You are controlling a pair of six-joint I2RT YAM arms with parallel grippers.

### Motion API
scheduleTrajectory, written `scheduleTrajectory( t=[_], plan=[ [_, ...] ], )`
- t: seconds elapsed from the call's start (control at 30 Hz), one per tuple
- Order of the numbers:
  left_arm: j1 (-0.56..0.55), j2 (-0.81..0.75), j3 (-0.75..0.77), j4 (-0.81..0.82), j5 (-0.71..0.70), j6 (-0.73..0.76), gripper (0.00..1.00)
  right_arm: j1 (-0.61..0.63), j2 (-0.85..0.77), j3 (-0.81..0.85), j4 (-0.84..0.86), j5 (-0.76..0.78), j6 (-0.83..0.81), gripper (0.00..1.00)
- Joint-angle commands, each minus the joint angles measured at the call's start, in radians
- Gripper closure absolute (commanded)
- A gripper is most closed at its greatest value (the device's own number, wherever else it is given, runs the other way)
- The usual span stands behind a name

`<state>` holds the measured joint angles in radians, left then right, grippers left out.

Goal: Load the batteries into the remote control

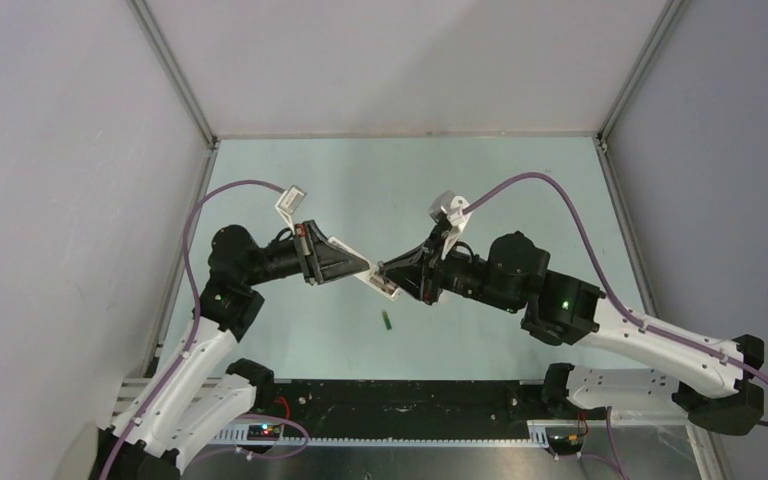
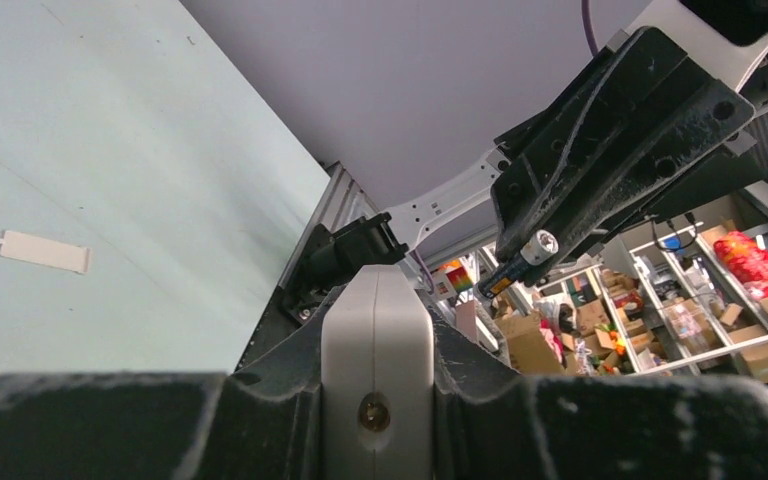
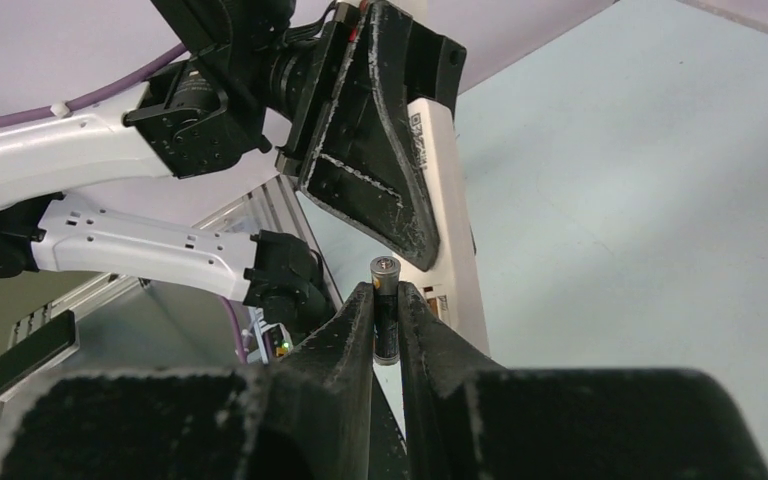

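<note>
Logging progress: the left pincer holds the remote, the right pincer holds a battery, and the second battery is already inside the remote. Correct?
No. The second battery lies loose on the table, as the top view shows. The left pincer does hold the remote; the right pincer a battery.

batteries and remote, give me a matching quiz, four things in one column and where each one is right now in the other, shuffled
Things
1. remote control
2. blackish battery
3. green battery
4. flat white tabbed piece

Places
A. loose on the table, just nearer the arm bases than the point where the two grippers meet
B. pinched upright between the fingers of the right gripper
C. clamped in the left gripper
D. flat on the table, at the left edge of the left wrist view

Pairs: 1-C, 2-B, 3-A, 4-D
</note>
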<state>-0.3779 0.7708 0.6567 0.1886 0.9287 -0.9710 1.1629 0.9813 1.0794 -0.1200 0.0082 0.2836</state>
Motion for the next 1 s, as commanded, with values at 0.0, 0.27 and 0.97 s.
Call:
scheduleTrajectory(
  t=[0.0, 0.27, 0.97],
  plan=[
    [-0.008, -0.002, 0.010, 0.062, 0.011, -0.081, 1.00, 0.037, 0.028, 0.088, -0.046, 0.046, -0.076, 0.83],
    [-0.008, -0.001, 0.013, 0.062, 0.003, -0.084, 1.00, 0.079, 0.078, 0.136, -0.124, 0.063, -0.132, 0.82],
    [-0.008, -0.013, -0.031, 0.062, 0.016, -0.054, 1.00, 0.098, 0.099, 0.141, -0.147, 0.120, -0.204, 0.82]
  ],
)
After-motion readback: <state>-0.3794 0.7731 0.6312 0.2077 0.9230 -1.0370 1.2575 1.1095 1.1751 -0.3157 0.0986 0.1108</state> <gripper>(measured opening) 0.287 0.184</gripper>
